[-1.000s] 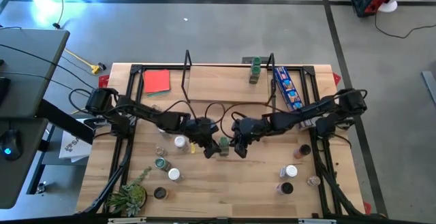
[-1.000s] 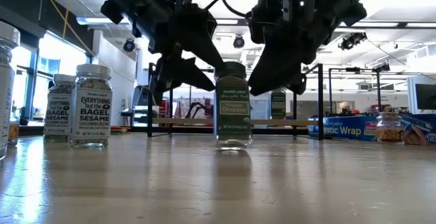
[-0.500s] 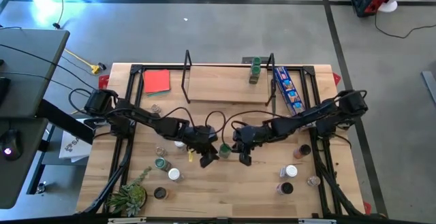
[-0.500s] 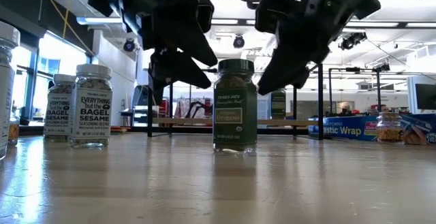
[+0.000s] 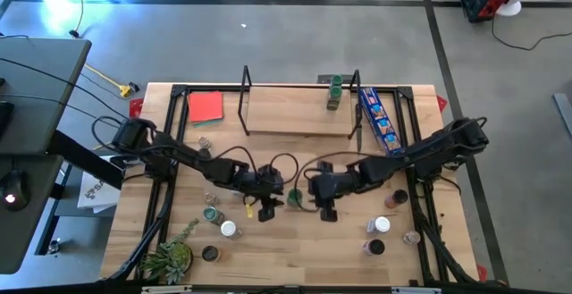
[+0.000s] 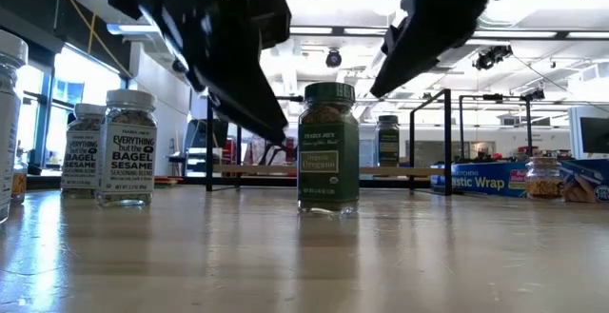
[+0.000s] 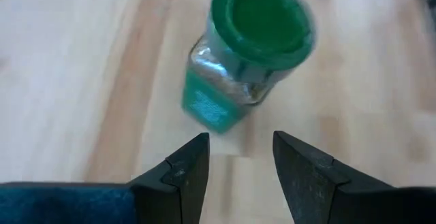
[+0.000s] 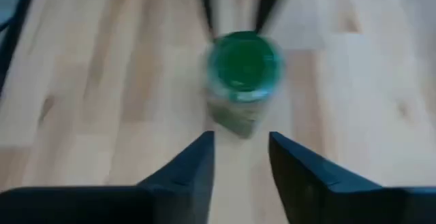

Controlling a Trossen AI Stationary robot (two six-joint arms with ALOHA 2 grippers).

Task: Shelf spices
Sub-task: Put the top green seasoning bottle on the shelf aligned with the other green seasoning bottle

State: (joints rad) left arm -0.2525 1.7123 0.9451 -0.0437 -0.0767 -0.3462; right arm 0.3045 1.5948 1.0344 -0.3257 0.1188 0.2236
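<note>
The small green-lidded glass spice jar (image 6: 328, 148) stood upright on the light wooden tabletop (image 5: 295, 249), mid-table, well short of the long light-wood shelf (image 5: 295, 120) at the back. The left gripper (image 5: 267, 208) hung just beside it on one side, fingers apart and holding nothing. The right gripper (image 5: 325, 207) sat on the other side, fingers (image 8: 194, 163) likewise apart, clear of the jar.

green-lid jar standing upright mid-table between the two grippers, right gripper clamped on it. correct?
Not quite. The green-lid jar does stand upright mid-table between the two grippers, but the right gripper is not clamped on it: the right wrist view shows its fingers apart with the jar ahead of them, untouched. The left gripper is likewise open and clear of the jar.
</note>
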